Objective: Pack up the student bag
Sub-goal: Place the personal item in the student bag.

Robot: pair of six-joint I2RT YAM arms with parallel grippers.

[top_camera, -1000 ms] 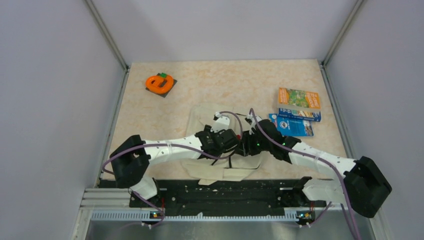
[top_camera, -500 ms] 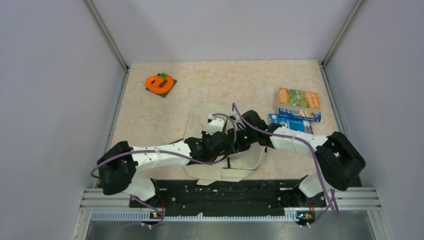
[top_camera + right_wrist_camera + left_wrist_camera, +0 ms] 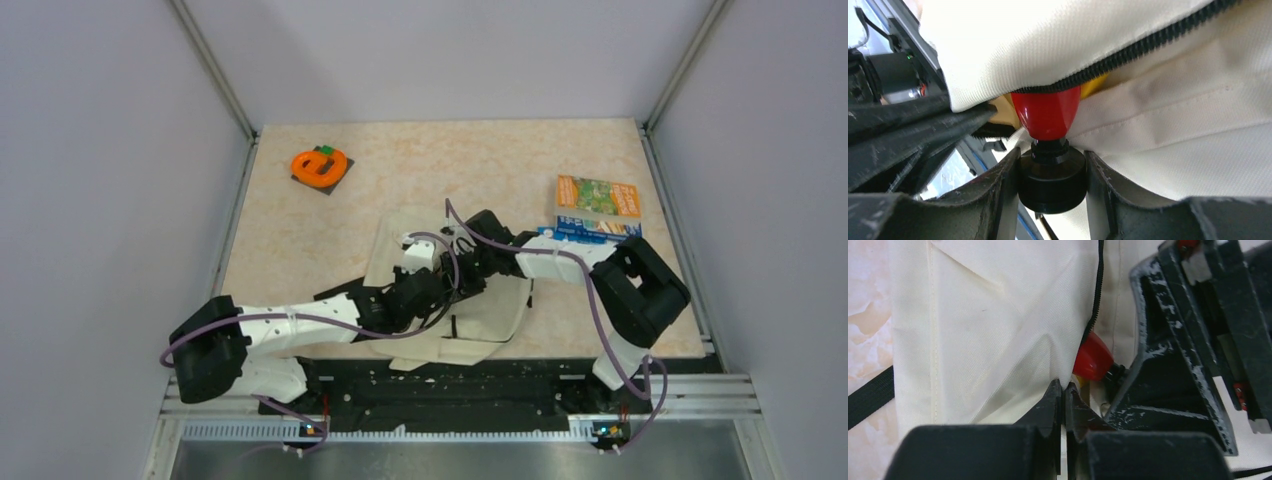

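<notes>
Centre frame: my left gripper (image 3: 1064, 392) pinches the student bag (image 3: 998, 315) open; my right gripper (image 3: 1050, 175) clasps a red-tipped item (image 3: 1048, 112), probably to be inserted next.

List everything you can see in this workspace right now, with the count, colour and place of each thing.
student bag: one, cream with black zipper and straps, near centre of the table
red item with a black cap: one, at the bag's zipper opening, red end under the fabric edge
orange booklet: one, far right
blue booklets: two, blue and white, just nearer than the orange one, partly hidden by the right arm
orange ring-shaped item: one, on a dark square base, far left
table: one, mottled beige
left gripper: one, black, shut on bag fabric beside the zipper
right gripper: one, black, shut on the black cap
</notes>
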